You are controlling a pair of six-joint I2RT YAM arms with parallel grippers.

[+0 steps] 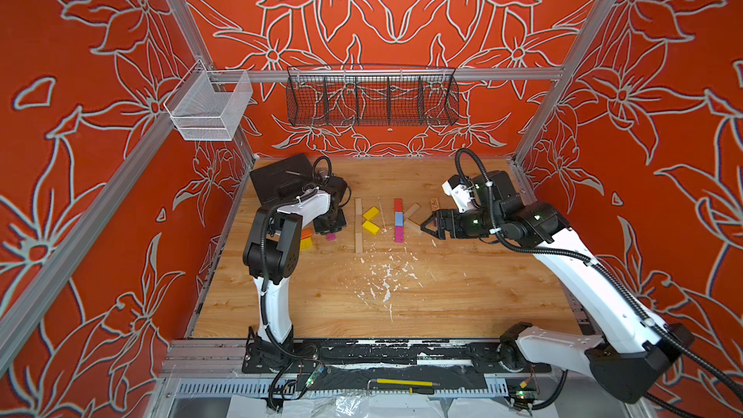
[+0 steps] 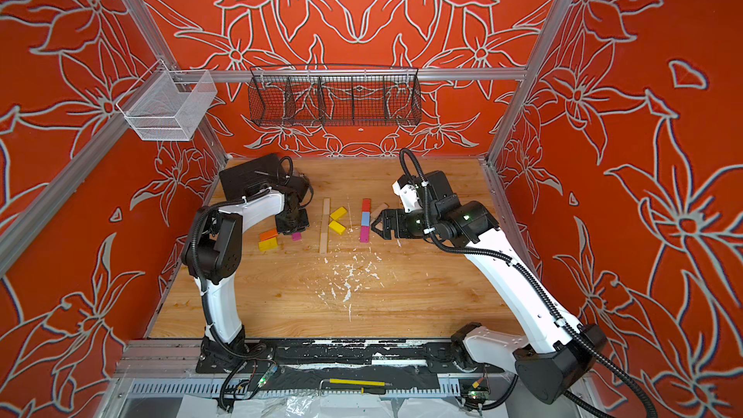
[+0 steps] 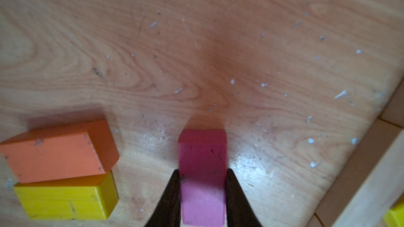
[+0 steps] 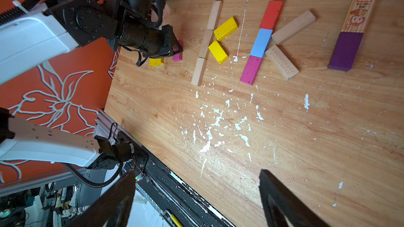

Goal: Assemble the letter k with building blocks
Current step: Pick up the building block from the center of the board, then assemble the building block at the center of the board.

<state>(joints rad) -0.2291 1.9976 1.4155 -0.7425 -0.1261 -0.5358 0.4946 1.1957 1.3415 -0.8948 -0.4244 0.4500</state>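
Note:
My left gripper is shut on a small magenta block low at the table; I cannot tell whether the block is off the surface. An orange block and a yellow block lie side by side beside it. At mid-table a pale wood stem has two angled yellow blocks on its right. Further right, two angled pale blocks meet a red, blue and magenta stem. My right gripper stands open just right of them, holding nothing.
A purple block and a printed wood bar lie end to end right of the coloured stem. A black case sits at the back left behind my left arm. White paint flecks dot the table's middle. A wire basket hangs on the back wall.

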